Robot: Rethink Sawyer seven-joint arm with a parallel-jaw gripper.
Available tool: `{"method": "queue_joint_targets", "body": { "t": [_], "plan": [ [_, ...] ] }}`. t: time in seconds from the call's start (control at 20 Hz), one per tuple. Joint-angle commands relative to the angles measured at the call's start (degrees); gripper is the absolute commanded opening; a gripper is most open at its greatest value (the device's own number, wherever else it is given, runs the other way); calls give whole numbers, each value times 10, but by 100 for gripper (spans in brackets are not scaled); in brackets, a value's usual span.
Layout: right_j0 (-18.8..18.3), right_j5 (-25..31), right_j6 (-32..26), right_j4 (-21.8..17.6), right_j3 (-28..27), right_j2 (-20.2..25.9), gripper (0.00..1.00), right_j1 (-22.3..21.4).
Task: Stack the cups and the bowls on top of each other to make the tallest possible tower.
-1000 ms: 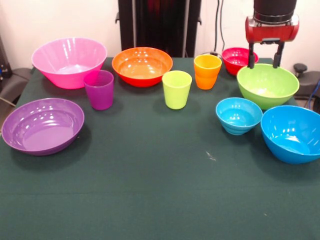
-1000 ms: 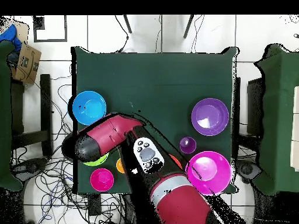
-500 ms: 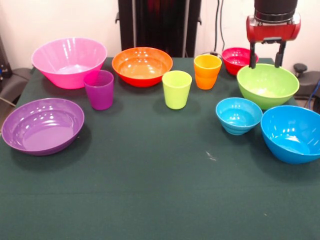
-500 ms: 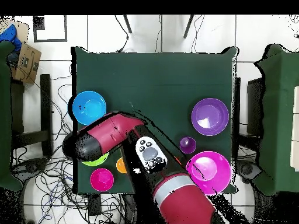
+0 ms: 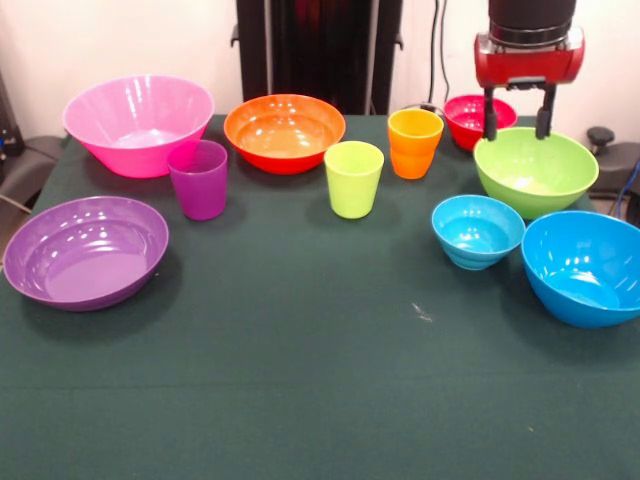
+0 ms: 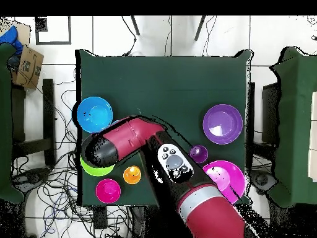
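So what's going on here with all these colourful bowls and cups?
A red and black robot arm hangs its open claw well above the near side of the lime green bowl, holding nothing. Nothing is stacked yet: the three cups, purple, lime green and orange, and the other bowls, like the pink bowl and big blue bowl, each stand alone on the green table.

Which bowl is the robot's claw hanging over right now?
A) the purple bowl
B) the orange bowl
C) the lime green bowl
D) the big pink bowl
C: in the front view the open gripper hangs well above the near side of the lime green bowl, empty, with both fingers pointing down at it.
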Motion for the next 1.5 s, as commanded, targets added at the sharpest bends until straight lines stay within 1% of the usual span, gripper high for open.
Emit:
{"method": "queue_joint_targets", "body": {
  "t": [0.05, 0.15, 0.3, 0.4, 0.7, 0.8, 1.0, 1.2, 1.4, 1.5],
  "plan": [
    [-25, 64, -194, -66, 2, 31, 100, 12],
    [-36, 69, -207, -66, 4, 37, 100, 13],
    [-46, 83, -230, -64, -8, 45, 100, 29],
    [-47, 78, -237, -73, -15, 44, 100, 39],
    [-58, 65, -253, -93, -10, 42, 100, 44],
    [-62, 55, -260, -106, -9, 37, 100, 57],
    [-62, 27, -247, -127, 6, 30, 100, 67],
    [-52, -5, -215, -154, 27, 18, 100, 68],
    [-43, -13, -190, -163, 49, 16, 100, 50],
    [-45, -8, -188, -159, 58, 23, 100, 40]
  ]
}}
